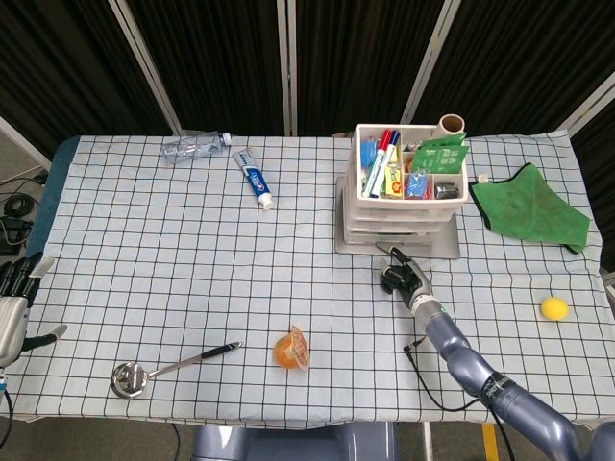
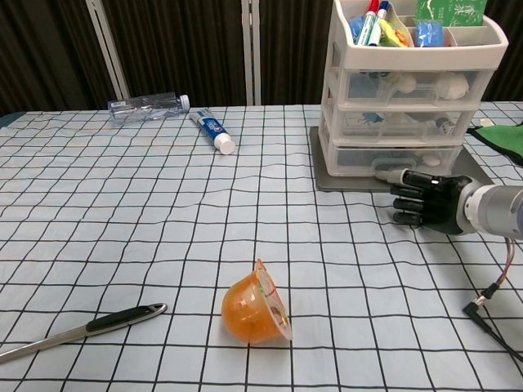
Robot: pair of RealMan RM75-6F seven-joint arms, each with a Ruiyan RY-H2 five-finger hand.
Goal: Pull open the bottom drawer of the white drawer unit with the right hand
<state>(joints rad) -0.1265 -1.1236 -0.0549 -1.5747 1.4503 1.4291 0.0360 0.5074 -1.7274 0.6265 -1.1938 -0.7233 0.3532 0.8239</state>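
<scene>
The white drawer unit stands on a grey base at the back right, its top tray full of markers and packets. Its bottom drawer sits flush with the drawers above it. My right hand hovers low over the cloth just in front of that drawer, fingers curled in on nothing, one fingertip reaching toward the drawer front. Whether it touches the drawer I cannot tell. My left hand hovers by the table's far left edge, fingers apart and empty.
An orange cup lies on its side at front centre, a ladle to its left. A toothpaste tube and clear bottle lie at the back. A green cloth and yellow ball are on the right.
</scene>
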